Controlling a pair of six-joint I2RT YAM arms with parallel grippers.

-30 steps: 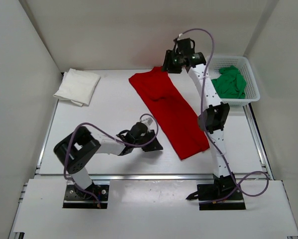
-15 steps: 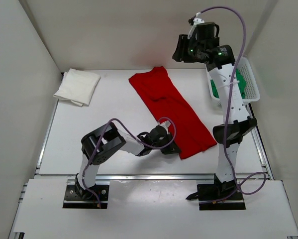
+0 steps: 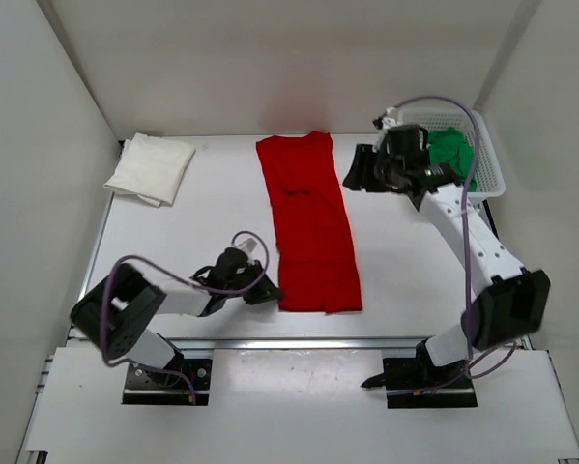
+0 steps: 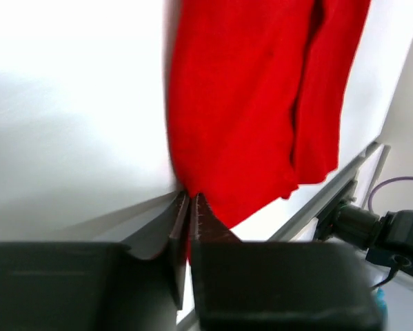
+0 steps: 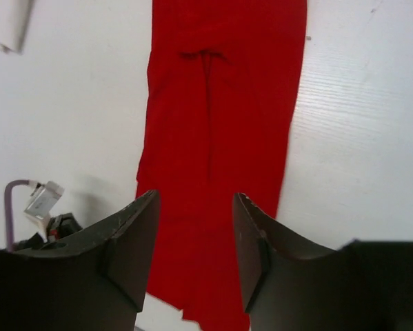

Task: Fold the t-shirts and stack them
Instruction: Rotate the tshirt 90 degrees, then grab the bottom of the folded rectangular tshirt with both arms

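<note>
The red shirt (image 3: 310, 232) lies flat as 1 long strip in the middle of the table (image 3: 192, 242), its long axis running from near edge to far edge. At its near left corner the left gripper (image 3: 266, 293) is pressed almost together, pinching the cloth. The right gripper (image 3: 355, 172) hovers spread beside the far right end, so each arm is nearest 1 end. The white shirt (image 3: 151, 167) sits folded far left, and the green shirt (image 3: 450, 153) lies in the basket (image 3: 493, 159).
</note>
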